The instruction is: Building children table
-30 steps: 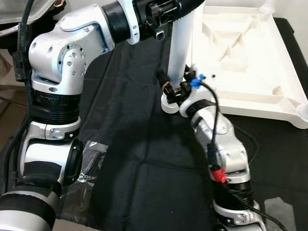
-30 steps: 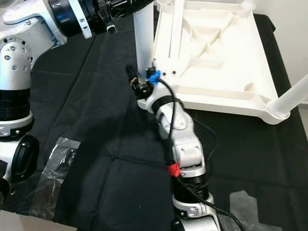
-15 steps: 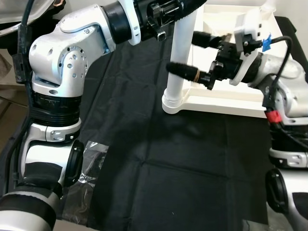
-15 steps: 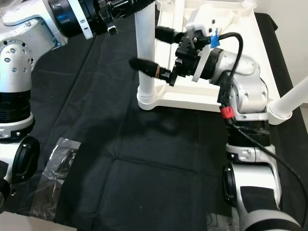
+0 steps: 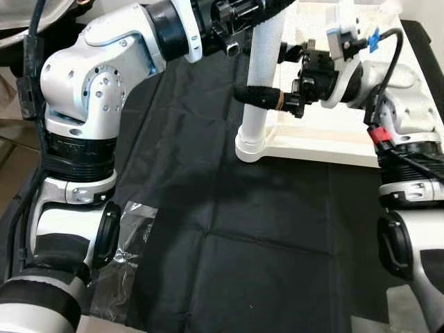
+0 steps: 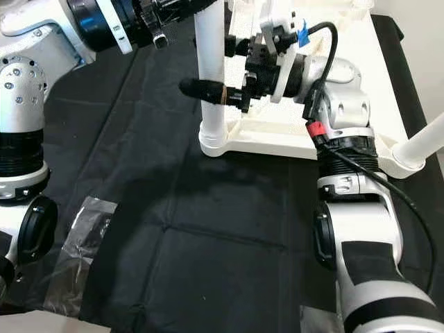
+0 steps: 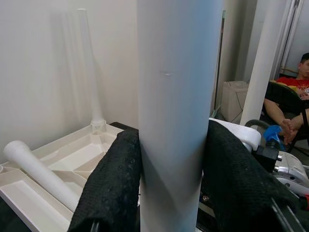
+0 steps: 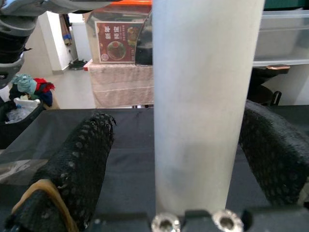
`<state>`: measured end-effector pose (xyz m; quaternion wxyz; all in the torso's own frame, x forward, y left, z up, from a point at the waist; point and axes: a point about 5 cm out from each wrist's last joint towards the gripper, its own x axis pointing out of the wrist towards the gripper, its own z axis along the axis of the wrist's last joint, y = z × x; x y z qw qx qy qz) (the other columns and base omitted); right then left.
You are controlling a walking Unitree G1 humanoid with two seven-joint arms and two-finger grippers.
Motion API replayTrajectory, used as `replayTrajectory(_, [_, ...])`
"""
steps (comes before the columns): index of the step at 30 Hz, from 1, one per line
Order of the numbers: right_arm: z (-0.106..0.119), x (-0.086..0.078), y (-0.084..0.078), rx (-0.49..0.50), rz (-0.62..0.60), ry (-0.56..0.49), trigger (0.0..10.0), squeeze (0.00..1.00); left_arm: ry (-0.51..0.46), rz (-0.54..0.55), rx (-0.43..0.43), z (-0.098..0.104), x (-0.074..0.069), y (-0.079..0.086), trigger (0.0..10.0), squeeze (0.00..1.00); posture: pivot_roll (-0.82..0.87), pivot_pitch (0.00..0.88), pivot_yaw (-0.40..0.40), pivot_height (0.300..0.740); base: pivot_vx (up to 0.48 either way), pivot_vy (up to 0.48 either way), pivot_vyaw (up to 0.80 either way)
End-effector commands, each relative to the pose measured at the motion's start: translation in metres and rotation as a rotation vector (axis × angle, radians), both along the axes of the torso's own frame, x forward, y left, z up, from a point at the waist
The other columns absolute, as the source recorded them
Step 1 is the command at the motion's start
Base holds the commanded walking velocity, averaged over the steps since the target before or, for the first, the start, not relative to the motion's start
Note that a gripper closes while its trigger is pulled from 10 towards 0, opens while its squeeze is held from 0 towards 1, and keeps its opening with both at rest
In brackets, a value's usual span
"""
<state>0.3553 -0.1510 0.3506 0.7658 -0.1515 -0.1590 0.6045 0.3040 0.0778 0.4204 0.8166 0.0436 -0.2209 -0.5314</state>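
At the tabletop's [image 5: 326,142] corner socket, my left hand [image 7: 174,183] clamps the upright leg [image 5: 262,76] high. My right hand [image 5: 267,73] straddles it lower, fingers apart, not touching. Stiff, light, slippery plastic, I judge; grip low.

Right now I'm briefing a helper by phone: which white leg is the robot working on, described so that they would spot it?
Find the black cloth with the upturned white tabletop on it. At the tabletop's near corner on the robot's left, one white leg stands upright in its socket. Unlike the other legs, it has the left gripper clamped on it and the right gripper's open fingers around it.
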Motion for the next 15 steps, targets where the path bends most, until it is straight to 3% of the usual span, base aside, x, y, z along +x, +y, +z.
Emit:
replayTrajectory(1, [0.0,0.0,0.003,-0.027,0.009,-0.029,0.0,0.0,0.01,-0.058,0.047,-0.004,-0.005,-0.002,0.0,0.0,0.06,0.243,0.034,0.74,0.0,0.0,0.0])
replayTrajectory(14, [-0.01,0.005,-0.005,-0.026,-0.015,-0.008,0.0,0.0,-0.001,-0.07,0.055,-0.005,-0.006,-0.003,0.0,0.0,0.06,0.236,0.04,0.74,0.0,0.0,0.0])
replayTrajectory(15, [-0.011,0.004,-0.003,-0.024,-0.005,0.001,10.0,0.0,-0.001,-0.071,0.057,-0.005,-0.006,-0.003,0.0,0.0,0.06,0.236,0.04,0.74,0.0,0.0,0.0])
